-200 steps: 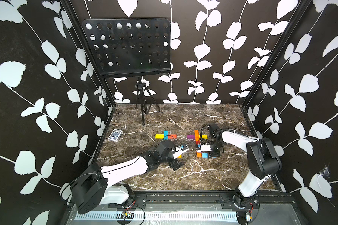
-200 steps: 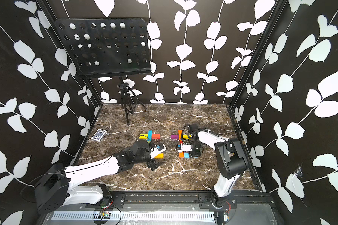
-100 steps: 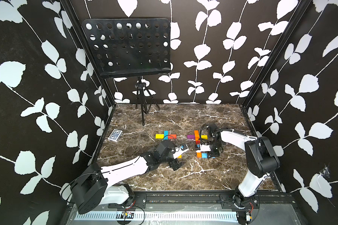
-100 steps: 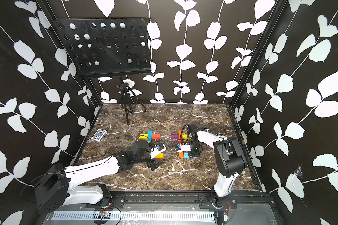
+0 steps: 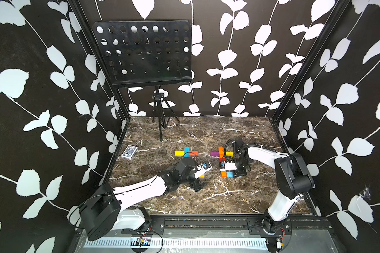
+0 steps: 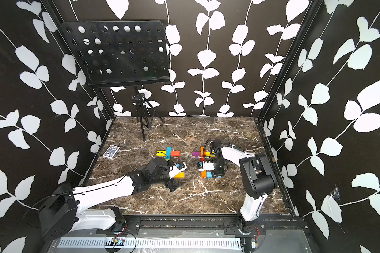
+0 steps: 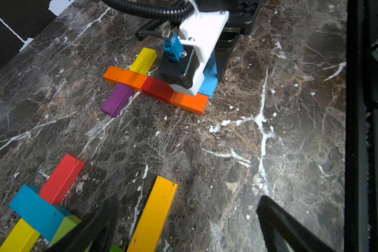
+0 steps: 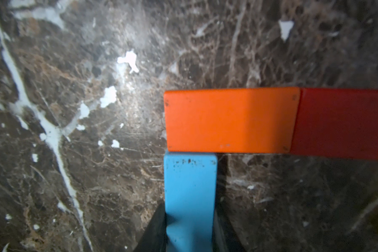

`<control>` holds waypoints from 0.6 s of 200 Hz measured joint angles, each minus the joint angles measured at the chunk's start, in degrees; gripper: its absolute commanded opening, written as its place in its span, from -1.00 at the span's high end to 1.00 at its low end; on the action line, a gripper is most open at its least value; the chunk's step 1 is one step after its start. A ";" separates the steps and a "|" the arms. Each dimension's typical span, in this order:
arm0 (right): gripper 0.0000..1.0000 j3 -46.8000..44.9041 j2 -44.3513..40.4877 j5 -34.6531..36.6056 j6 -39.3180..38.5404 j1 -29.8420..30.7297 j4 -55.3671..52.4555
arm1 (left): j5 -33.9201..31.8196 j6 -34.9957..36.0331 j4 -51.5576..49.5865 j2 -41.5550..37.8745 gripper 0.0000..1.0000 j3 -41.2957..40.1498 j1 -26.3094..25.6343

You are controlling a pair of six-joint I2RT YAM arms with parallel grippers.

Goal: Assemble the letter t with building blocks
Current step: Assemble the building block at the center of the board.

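A cross of building blocks lies right of centre: an orange (image 7: pixel 123 77), red (image 7: pixel 156 88) and orange (image 7: pixel 189 102) line, crossed by a yellow (image 7: pixel 143 61) and a purple bar (image 7: pixel 117 99). My right gripper (image 8: pixel 190 235) is shut on a cyan block (image 8: pixel 190 196), which butts sideways against the near orange block (image 8: pixel 229 120); both top views show this (image 5: pixel 229 174) (image 6: pixel 209 174). My left gripper (image 7: pixel 188 231) is open well above the table, with an amber bar (image 7: pixel 153 216) lying below its fingers (image 7: pixel 279 224), untouched. Beside it a red (image 7: pixel 61 179), cyan (image 7: pixel 37 212), yellow and lime-green group lies crossed.
A blue-patterned card box (image 5: pixel 129 151) lies at the table's left edge. A black music stand on a tripod (image 5: pixel 160 122) occupies the back left. Black frame rails border the marble table (image 5: pixel 206 197) at the left, right and front.
The right arm's elbow has shifted slightly to the left. Both grippers and all blocks keep their places.
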 measured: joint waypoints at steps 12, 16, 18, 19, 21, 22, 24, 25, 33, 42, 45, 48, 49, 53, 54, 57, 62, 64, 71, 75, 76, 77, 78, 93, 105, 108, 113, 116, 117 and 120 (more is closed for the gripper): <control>0.40 0.00 0.04 0.00 0.00 0.00 -0.02 | 0.00 0.00 -0.02 0.07 -0.98 0.00 0.00; 0.39 0.00 0.09 0.00 -0.02 0.00 0.00 | 0.00 0.00 0.00 0.09 -0.98 0.00 0.00; 0.38 0.00 0.11 0.00 -0.02 0.00 0.00 | 0.00 0.00 0.00 0.11 -0.98 0.00 0.00; 0.37 0.00 0.11 0.00 0.00 0.00 0.00 | 0.00 -0.02 -0.02 0.11 -0.99 0.00 0.00; 0.36 0.00 0.13 0.00 0.00 0.00 -0.02 | 0.00 -0.02 -0.02 0.13 -0.98 0.00 0.00; 0.36 0.00 0.13 0.00 0.00 0.00 0.00 | 0.00 0.00 0.00 0.13 -0.98 0.00 0.00; 0.34 0.00 0.15 0.00 -0.02 0.00 0.00 | 0.00 -0.02 0.00 0.13 -0.98 0.00 0.00; 0.33 0.00 0.15 0.00 0.00 0.00 0.00 | 0.00 0.00 -0.02 0.13 -0.98 0.00 0.00; -0.85 0.00 0.26 0.02 0.09 0.00 0.00 | 0.00 0.00 -0.02 0.15 -0.98 0.00 0.00; -0.98 0.00 0.31 -0.02 0.15 0.00 -0.13 | 0.00 0.00 0.00 0.15 -0.98 0.00 0.00; -0.98 0.00 0.31 -0.04 0.15 0.00 -0.20 | 0.00 -0.02 0.00 0.15 -0.98 0.00 0.00; -0.98 0.00 0.24 -0.07 0.15 0.02 -0.24 | 0.00 0.00 0.00 0.15 -0.98 0.00 0.00; -0.98 0.00 0.24 -0.04 0.15 0.04 -0.26 | 0.00 0.00 0.00 0.15 -0.98 0.00 0.00; -0.98 0.00 0.17 -0.09 0.15 0.11 -0.26 | 0.00 -0.02 0.00 0.15 -0.98 -0.02 0.00; -0.98 0.00 0.15 -0.11 0.15 0.11 -0.26 | 0.00 0.00 0.00 0.15 -0.98 0.00 0.00; -0.98 0.00 0.11 -0.13 0.15 0.11 -0.22 | 0.00 0.00 0.00 0.17 -0.98 -0.02 0.00; -0.98 0.00 -0.09 -0.09 0.13 0.17 -0.09 | 0.00 0.00 0.00 0.20 -0.98 -0.02 0.00; -0.98 0.00 -0.11 -0.04 0.07 0.22 0.02 | 0.00 0.00 0.00 0.20 -0.98 -0.02 0.00; -0.98 -0.13 -0.22 0.13 0.20 0.26 0.37 | 0.00 0.00 0.00 0.24 -0.98 -0.02 0.00; -0.98 -0.22 -0.42 0.20 0.20 0.26 0.70 | 0.00 -0.02 0.00 0.26 -0.98 -0.02 0.00; -0.98 -0.24 -0.44 0.28 0.22 0.26 0.76 | 0.00 -0.02 0.02 0.28 -0.98 -0.02 0.00; -0.98 -0.31 -0.44 0.33 0.26 0.26 0.94 | 0.00 -0.02 0.02 0.31 -0.98 -0.02 0.00; -0.98 -0.33 -0.46 0.33 0.26 0.26 1.01 | 0.00 0.00 0.02 0.31 -0.98 -0.02 0.00; -0.98 -1.75 -1.57 1.27 0.83 0.35 3.15 | 0.00 -0.02 0.04 0.44 -0.98 -0.20 0.00; -0.98 -3.43 -3.89 2.32 1.60 0.37 4.94 | 0.00 -0.02 0.02 0.59 -0.98 -0.26 0.00; -0.98 -3.85 -4.79 2.60 1.79 0.37 5.29 | 0.00 -0.02 0.04 0.66 -0.98 -0.26 0.00; -0.98 -4.66 -6.60 3.10 2.23 0.37 6.12 | 0.00 -0.02 0.02 0.70 -0.98 -0.26 0.00; -0.98 -5.03 -7.80 3.45 2.62 0.37 6.45 | 0.00 -0.02 0.02 0.74 -0.98 -0.26 0.00; -0.98 -5.11 -8.09 3.63 2.71 0.37 6.54 | 0.00 -0.02 0.04 0.76 -0.98 -0.26 0.00; -0.98 -5.53 -9.51 3.96 2.91 0.37 7.02 | 0.00 -0.02 0.02 0.79 -0.98 -0.26 0.00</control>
